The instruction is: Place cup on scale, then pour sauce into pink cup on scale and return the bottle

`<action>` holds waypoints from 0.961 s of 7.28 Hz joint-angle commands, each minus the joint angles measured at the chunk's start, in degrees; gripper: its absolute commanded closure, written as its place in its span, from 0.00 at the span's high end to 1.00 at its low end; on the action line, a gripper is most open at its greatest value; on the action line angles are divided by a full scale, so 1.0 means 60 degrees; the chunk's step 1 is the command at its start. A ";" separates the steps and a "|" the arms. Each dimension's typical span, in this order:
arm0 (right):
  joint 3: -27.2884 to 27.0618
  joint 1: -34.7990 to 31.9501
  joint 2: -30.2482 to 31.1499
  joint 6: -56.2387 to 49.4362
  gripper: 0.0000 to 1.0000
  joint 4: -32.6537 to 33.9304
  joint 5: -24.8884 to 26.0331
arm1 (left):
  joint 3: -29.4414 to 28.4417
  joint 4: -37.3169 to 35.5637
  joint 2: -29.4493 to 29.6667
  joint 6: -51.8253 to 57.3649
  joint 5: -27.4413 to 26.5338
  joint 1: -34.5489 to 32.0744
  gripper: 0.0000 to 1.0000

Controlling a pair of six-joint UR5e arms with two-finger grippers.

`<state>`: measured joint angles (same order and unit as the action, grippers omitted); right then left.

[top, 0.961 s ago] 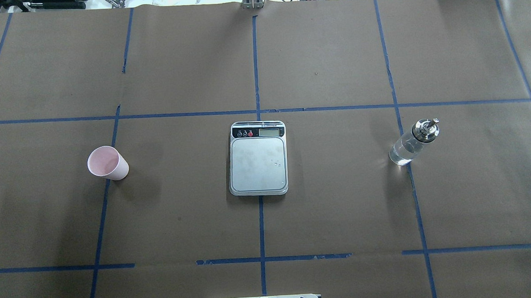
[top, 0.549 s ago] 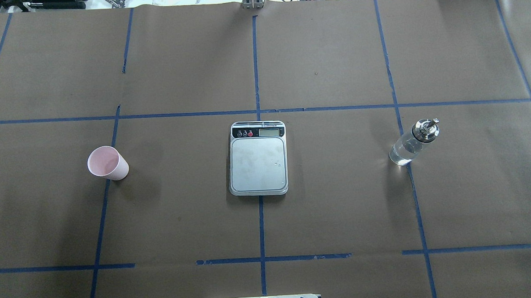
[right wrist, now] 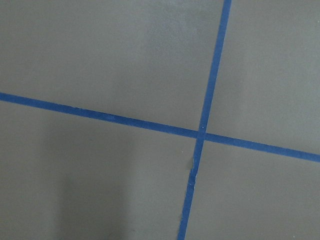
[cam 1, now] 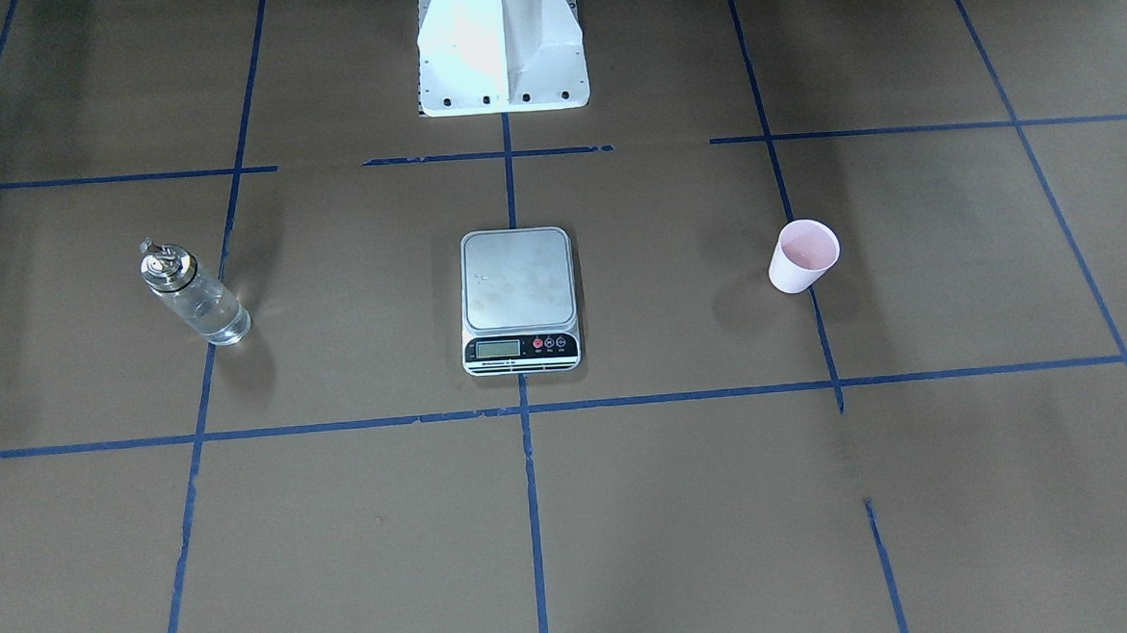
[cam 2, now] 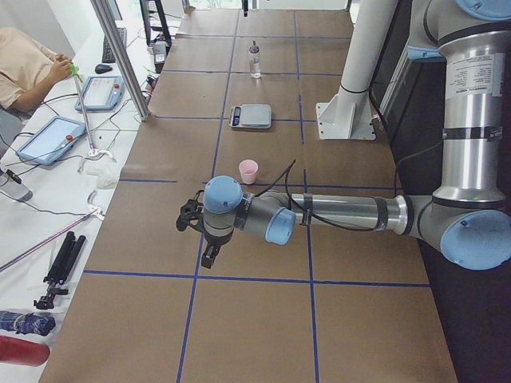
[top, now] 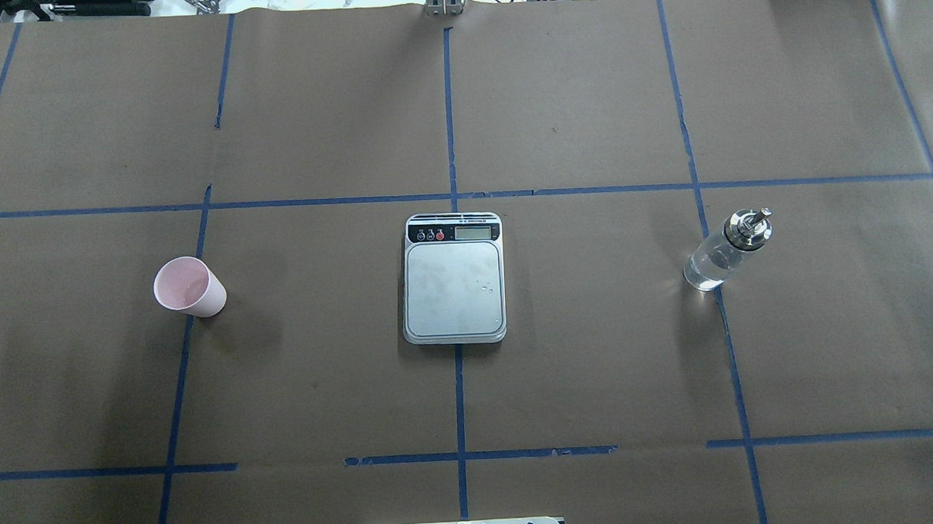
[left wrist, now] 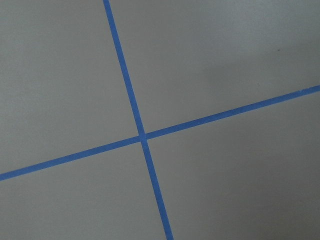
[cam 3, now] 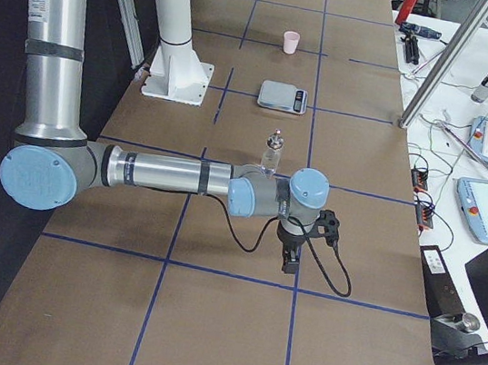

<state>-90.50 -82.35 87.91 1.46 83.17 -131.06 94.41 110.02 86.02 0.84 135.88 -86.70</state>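
Note:
The pink cup stands upright on the brown table at the left, but at the right in the front-facing view. The scale lies at the table's middle with a bare plate. The clear bottle with a metal spout stands at the right, holding clear sauce. The left gripper hangs near the table's left end, short of the cup. The right gripper hangs near the right end, short of the bottle. Both are open. Both wrist views show only paper and tape.
The robot's white base stands at the table's near edge in front of the scale. Blue tape lines grid the brown paper. Metal posts, tablets and an operator are at the far side.

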 commanded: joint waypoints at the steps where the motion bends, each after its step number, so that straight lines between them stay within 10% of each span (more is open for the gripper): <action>1: 0.0010 0.0000 0.0025 -0.0038 1.00 -0.0018 -0.0171 | -0.0149 0.1301 -0.0112 -0.0023 0.0000 0.0050 1.00; 7: -0.0106 0.0862 -0.0077 0.0717 1.00 -0.0706 -0.0744 | 0.0129 0.2153 0.0164 -0.3601 -0.0073 0.1566 1.00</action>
<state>-90.68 -78.76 87.71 2.69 80.35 -135.49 94.60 120.29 86.15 -12.11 135.65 -82.37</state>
